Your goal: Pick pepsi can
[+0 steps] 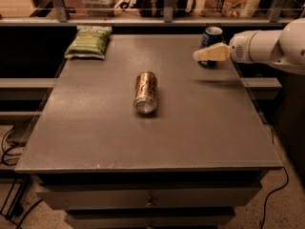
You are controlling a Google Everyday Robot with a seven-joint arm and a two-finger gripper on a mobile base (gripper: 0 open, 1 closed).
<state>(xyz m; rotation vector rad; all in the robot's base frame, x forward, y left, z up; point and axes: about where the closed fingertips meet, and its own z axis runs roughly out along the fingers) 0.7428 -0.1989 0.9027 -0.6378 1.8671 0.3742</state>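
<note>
Three things lie on the grey tabletop (95, 128). Nearest, at its middle, a brown-gold can (146, 92) lies on its side, end facing the near edge. Farther back by the right edge, the gripper (199, 56) reaches in from the right on its white arm (267, 46), crossing in front of the upright pepsi can (212, 34) near the far right corner. Whether the gripper is spread or closed, I cannot tell. A green snack bag (89, 42) lies at the far left corner.

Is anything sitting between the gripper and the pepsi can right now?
Nothing visible. The gripper hovers right in front of the pepsi can; the brown can lies mid-table, well off to the side.
</note>
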